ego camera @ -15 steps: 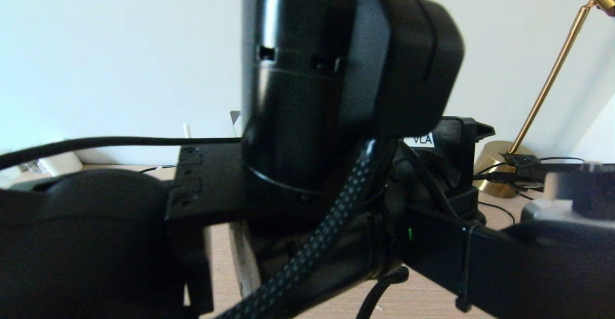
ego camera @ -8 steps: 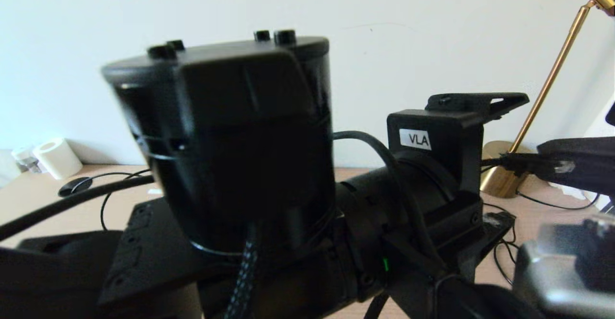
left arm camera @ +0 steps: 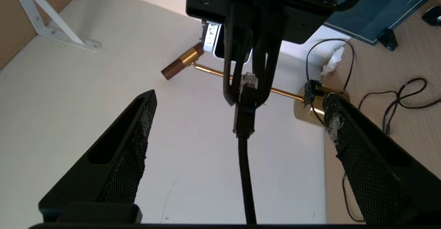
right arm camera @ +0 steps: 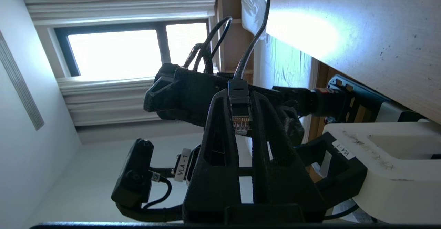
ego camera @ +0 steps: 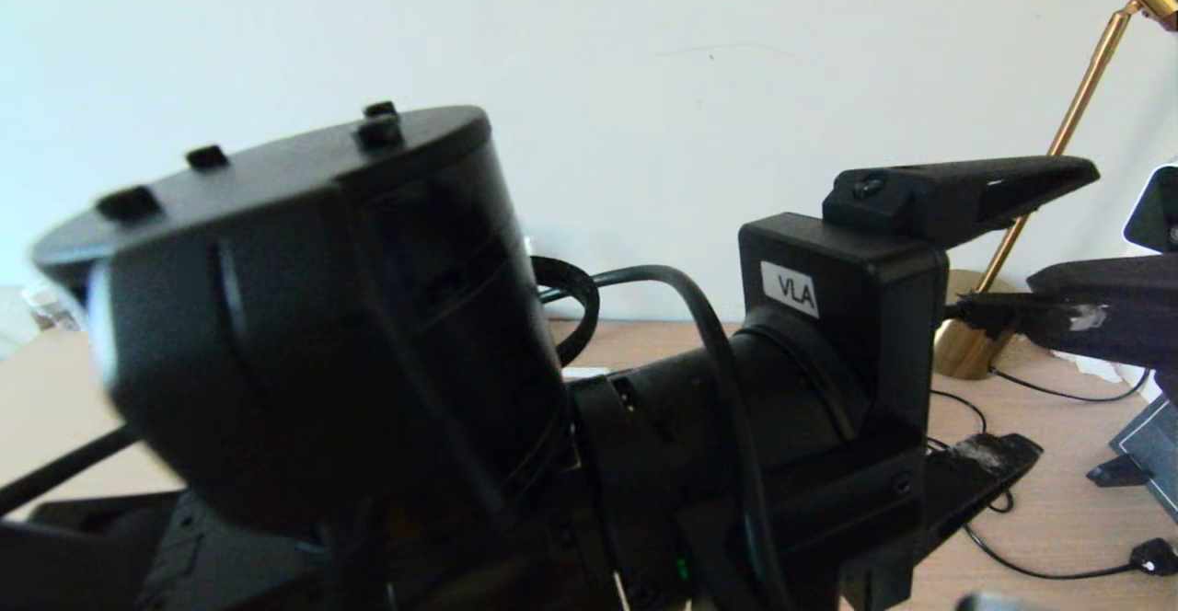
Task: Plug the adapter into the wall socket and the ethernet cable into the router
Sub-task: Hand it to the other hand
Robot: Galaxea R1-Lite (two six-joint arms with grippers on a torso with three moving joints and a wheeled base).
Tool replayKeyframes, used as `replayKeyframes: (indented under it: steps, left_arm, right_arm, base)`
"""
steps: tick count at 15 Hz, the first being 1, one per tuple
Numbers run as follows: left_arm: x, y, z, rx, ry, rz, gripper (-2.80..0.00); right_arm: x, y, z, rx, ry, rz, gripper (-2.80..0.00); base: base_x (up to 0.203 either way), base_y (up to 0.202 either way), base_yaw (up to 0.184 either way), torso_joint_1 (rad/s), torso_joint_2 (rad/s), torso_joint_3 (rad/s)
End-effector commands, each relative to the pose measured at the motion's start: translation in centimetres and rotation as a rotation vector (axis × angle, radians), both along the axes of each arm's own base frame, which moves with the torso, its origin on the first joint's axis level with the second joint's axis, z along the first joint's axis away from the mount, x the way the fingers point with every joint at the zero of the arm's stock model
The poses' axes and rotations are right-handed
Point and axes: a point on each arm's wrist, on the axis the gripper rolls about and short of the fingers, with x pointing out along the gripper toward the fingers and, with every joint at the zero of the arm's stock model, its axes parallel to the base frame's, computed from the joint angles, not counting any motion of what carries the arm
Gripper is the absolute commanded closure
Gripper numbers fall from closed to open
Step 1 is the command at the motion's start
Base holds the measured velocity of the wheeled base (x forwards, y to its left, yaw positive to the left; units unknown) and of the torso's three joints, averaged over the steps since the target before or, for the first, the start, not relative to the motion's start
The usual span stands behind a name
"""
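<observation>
The ethernet cable [left arm camera: 246, 180] is thick and black. Its clip plug [right arm camera: 240, 118] is pinched in my right gripper [right arm camera: 240, 98], which is shut on it with the contacts facing the right wrist camera. In the left wrist view the plug [left arm camera: 245, 118] hangs from the right gripper [left arm camera: 243, 96], midway between the spread fingers of my open left gripper [left arm camera: 241, 99], which touch nothing. In the head view the left gripper [ego camera: 1058, 312] brackets the tip of the right gripper [ego camera: 985, 309] above the table. The adapter, wall socket and router are out of view.
The left arm [ego camera: 304, 335] fills most of the head view. A brass lamp [ego camera: 966, 344] stands at the back right against the wall. Thin black cables [ego camera: 1012, 537] lie on the wooden table [ego camera: 1086, 491]. A dark panel on a stand [ego camera: 1146, 445] sits at the right edge.
The left arm has swung, its big joint dropping to the left. Its gripper has risen to the right, and its fingers now span the right gripper's tip. The right gripper has also risen and turned.
</observation>
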Motion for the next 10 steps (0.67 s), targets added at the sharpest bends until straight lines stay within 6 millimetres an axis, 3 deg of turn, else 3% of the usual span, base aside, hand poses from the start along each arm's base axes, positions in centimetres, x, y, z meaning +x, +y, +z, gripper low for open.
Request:
replayKeyframes:
  steps: [1, 10]
  left_arm:
    - [0.0, 0.1, 0.0, -0.006, -0.011, 0.000, -2.80]
    - [1.3, 0.8, -0.4, 0.007, -0.029, -0.047, -2.80]
  right_arm:
    - [-0.1, 0.0, 0.0, 0.004, 0.007, 0.010, 0.00]
    - [-1.2, -0.2, 0.1, 0.009, 0.001, 0.044, 0.00]
  base:
    - [0.000, 0.000, 0.000, 0.000, 0.00, 0.000]
    - [0.000, 0.000, 0.000, 0.000, 0.00, 0.000]
